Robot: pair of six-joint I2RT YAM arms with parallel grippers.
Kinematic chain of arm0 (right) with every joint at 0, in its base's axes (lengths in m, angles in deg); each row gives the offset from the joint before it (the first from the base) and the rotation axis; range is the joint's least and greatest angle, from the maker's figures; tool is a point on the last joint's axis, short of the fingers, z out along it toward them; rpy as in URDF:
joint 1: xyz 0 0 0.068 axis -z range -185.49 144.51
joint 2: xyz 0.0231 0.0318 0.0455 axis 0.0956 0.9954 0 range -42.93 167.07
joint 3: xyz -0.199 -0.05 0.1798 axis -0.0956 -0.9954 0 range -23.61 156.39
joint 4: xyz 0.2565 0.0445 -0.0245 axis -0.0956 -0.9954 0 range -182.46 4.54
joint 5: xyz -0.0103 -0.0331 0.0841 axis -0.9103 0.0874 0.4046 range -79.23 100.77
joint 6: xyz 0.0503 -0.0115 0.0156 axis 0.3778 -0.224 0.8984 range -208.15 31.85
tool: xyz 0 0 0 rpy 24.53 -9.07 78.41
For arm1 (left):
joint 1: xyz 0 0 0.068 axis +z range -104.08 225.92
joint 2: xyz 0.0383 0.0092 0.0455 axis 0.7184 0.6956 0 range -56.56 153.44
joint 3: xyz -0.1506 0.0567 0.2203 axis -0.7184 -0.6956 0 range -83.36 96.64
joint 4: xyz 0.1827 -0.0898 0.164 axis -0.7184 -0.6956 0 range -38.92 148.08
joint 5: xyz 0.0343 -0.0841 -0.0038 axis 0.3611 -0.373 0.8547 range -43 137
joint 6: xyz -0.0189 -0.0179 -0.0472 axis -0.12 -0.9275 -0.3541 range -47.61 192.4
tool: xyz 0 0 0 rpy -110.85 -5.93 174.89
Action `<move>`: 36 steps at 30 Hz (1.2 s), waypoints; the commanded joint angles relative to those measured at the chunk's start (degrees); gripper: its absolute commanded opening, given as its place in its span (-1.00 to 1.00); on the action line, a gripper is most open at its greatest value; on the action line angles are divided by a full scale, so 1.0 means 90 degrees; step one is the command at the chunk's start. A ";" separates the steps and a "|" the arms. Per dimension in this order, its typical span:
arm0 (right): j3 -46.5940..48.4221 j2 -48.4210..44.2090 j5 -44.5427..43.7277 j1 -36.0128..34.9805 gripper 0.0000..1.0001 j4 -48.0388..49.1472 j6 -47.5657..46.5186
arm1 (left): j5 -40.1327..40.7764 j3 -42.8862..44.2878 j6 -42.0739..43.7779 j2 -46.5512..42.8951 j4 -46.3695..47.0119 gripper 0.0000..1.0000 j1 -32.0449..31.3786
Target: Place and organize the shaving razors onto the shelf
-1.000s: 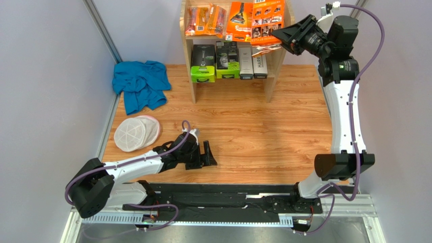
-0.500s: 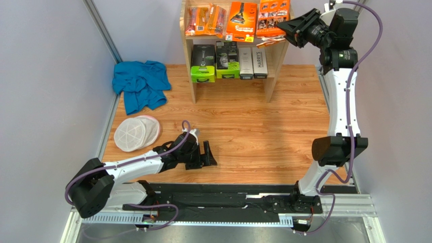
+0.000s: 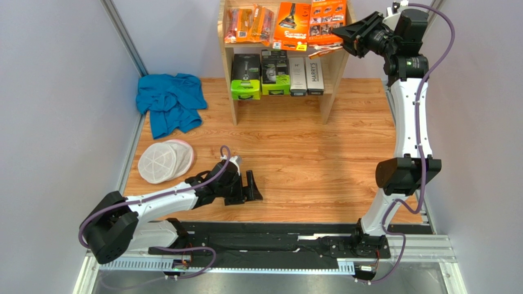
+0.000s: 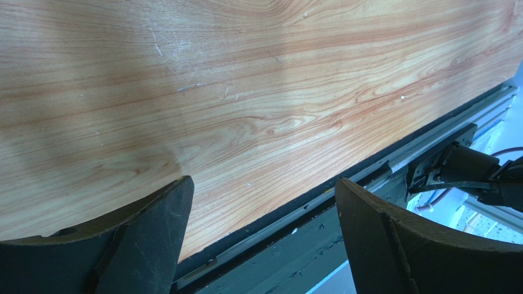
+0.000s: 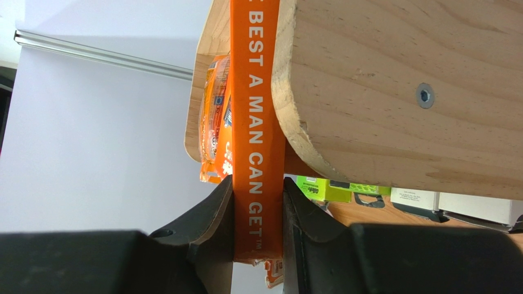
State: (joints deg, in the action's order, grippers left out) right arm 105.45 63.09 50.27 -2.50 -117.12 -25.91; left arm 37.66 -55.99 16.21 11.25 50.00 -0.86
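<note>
The wooden shelf [image 3: 328, 92] stands at the back. Its top tier holds two narrow orange blister packs [image 3: 248, 23] and a flat orange box [image 3: 290, 24]. Its lower tier holds two green packs [image 3: 245, 76] and two long white boxes [image 3: 306, 75], one marked HARRY'S. My right gripper [image 3: 344, 30] is shut on the second flat orange box [image 3: 325, 21] at the top tier's right end. In the right wrist view the fingers [image 5: 258, 190] pinch the box's edge [image 5: 256, 122] beside the shelf's side panel [image 5: 399, 92]. My left gripper [image 3: 253, 185] is open and empty, low over the table [image 4: 261, 208].
A blue cloth [image 3: 172, 101] lies at the back left by the wall. White round mesh discs [image 3: 162, 161] lie behind my left arm. Grey walls close both sides. The black mounting rail [image 3: 276, 236] runs along the near edge.
My right gripper has moved back with the flat orange box, from the shelf's front right onto the top tier's right end. The left arm has not moved.
</note>
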 commanded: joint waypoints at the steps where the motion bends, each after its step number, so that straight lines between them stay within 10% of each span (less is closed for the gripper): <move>1: 0.0299 0.0037 0.0210 0.0010 -0.60 0.0383 0.0204 | -0.0016 -0.0014 0.0061 -0.0152 0.0047 0.88 0.0023; 17: 0.0203 -0.0109 0.0005 0.0030 0.64 0.0178 0.0058 | -0.0046 -0.0356 -0.0076 -0.0552 0.0341 0.86 0.0023; 36: -0.1760 -0.1592 -0.0600 0.0196 1.00 -0.0389 -0.1114 | 0.0218 -0.0083 0.0305 -0.1254 -0.0429 0.91 0.0023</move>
State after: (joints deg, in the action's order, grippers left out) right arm 94.15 55.42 47.06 -1.43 -119.65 -31.53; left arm 38.18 -59.33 16.39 2.38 49.81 -0.86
